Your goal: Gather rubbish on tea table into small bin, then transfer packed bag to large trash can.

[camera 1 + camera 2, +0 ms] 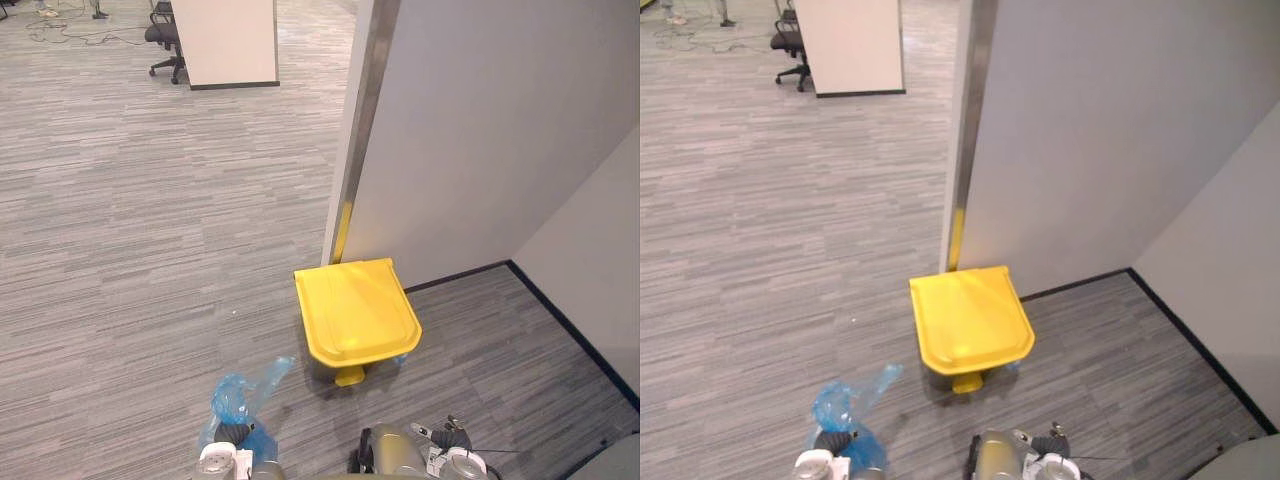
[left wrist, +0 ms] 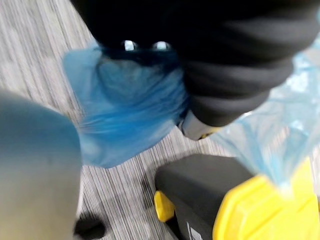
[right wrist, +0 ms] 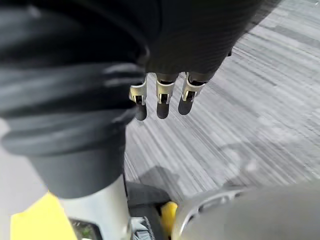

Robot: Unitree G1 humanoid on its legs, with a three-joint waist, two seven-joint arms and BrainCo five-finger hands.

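Note:
A black trash can with a shut yellow lid [image 1: 355,310] stands on the carpet against a wall corner, its yellow pedal [image 1: 349,376] facing me. My left hand [image 1: 235,434] is at the lower left, shut on the gathered top of a blue plastic bag [image 1: 240,400]. In the left wrist view the bag [image 2: 125,115] hangs bunched under the hand's dark cover [image 2: 235,65], just beside and above the can's lid [image 2: 265,210]. My right hand [image 3: 161,95] hangs low on the right with relaxed fingers and holds nothing.
A grey partition wall [image 1: 480,130] with a metal-edged corner [image 1: 350,150] rises right behind the can. A second wall with a dark skirting closes the right side. Far back left are a white panel [image 1: 225,40] and a black office chair [image 1: 165,40]. Open carpet lies to the left.

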